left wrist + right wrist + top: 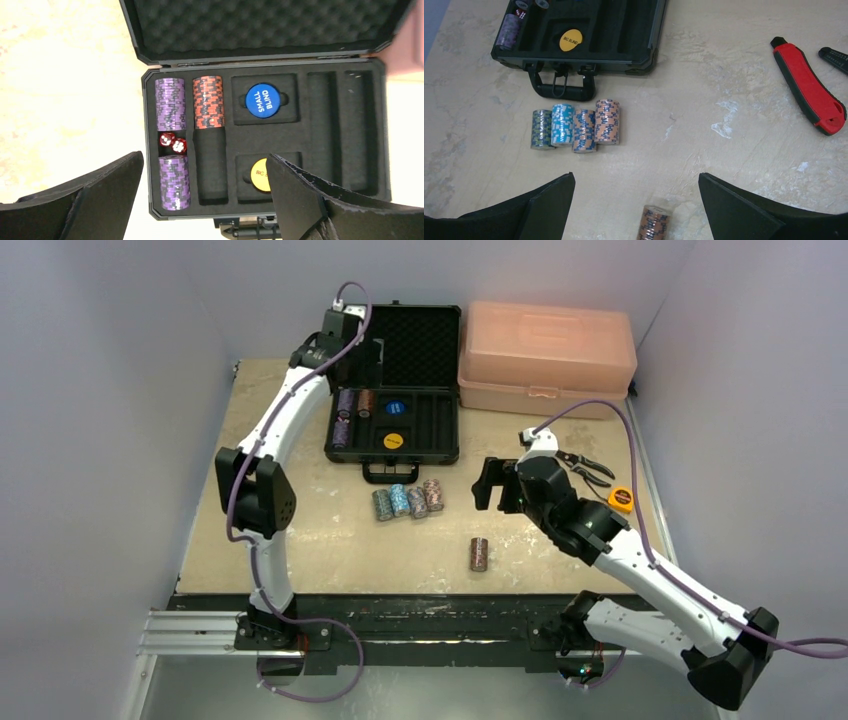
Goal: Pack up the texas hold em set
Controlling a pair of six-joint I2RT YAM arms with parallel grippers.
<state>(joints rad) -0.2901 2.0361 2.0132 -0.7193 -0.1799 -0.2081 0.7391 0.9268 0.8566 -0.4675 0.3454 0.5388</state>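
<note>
The open black case [435,425] lies at the back middle. In the left wrist view its foam tray [325,125] holds two purple chip stacks [170,102], a red stack [208,101], two red dice [172,142], a blue SMALL BLIND button [261,101] and a yellow BIG BLIND button [260,175]. My left gripper [205,157] hangs open and empty above the case's near left part. Several chip stacks [576,127] lie in a row in front of the case handle. A lone brown stack [655,222] lies nearer. My right gripper [636,175] is open and empty above it.
A pink plastic box [545,355] stands at the back right beside the case. Black pliers [585,468] and a yellow tape measure [621,498] lie right of my right arm. A red utility knife [809,85] lies on the table at the right.
</note>
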